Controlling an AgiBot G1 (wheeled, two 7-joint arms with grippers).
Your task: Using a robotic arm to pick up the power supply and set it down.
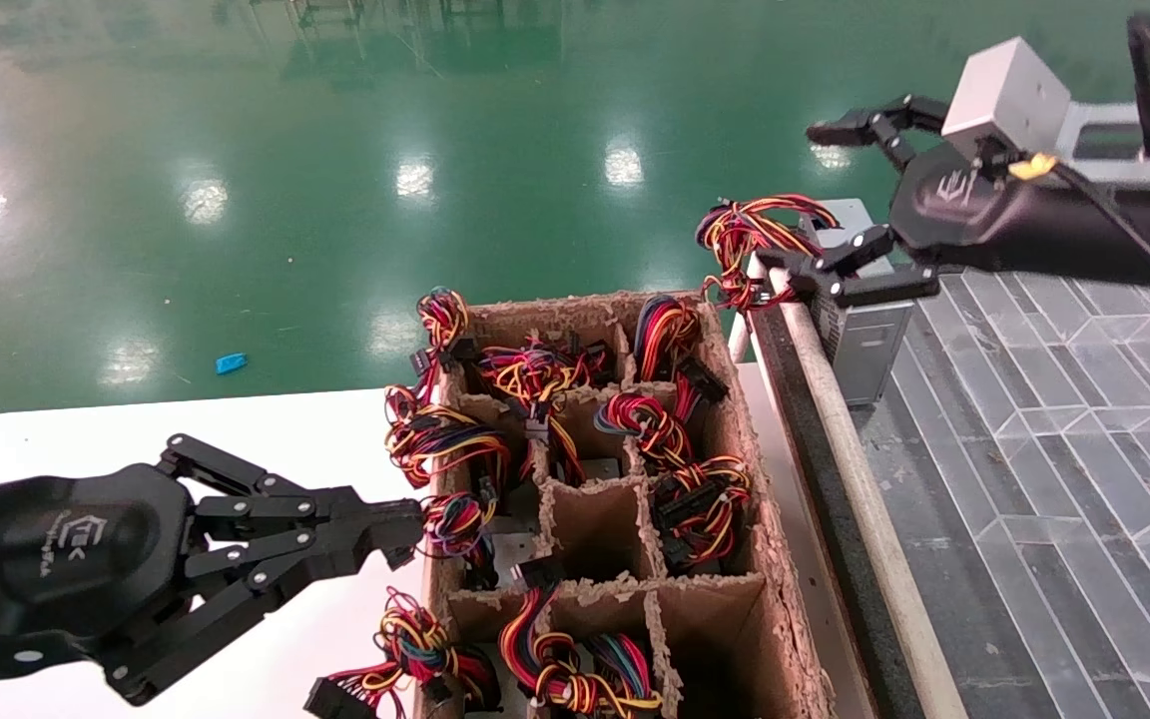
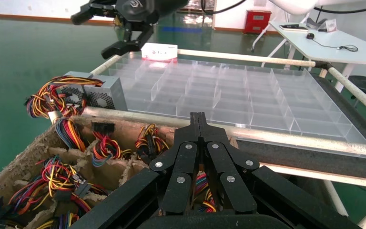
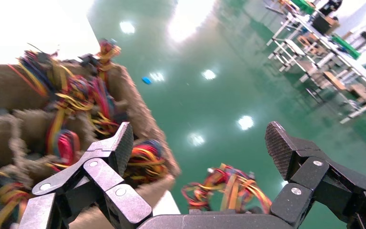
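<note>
Right gripper (image 1: 835,205) sits upper right of the head view, fingers spread wide with nothing between them, hovering just above the power supply (image 1: 860,335). That box stands on end at the far left corner of the clear divided tray (image 1: 1054,399), and its top is partly blocked by the lower finger. It's silver-grey sheet metal with a vented face, long axis roughly vertical, and its red/yellow/orange wire bundle (image 1: 750,245) spills toward the cardboard box (image 1: 735,429). The box is rough brown cardboard with frayed dividers, cells stuffed with more wire looms, and its near end is cut off by the frame. Left gripper (image 1: 405,534) at lower left is pressed together over the white surface (image 1: 136,429), beside the box.
</note>
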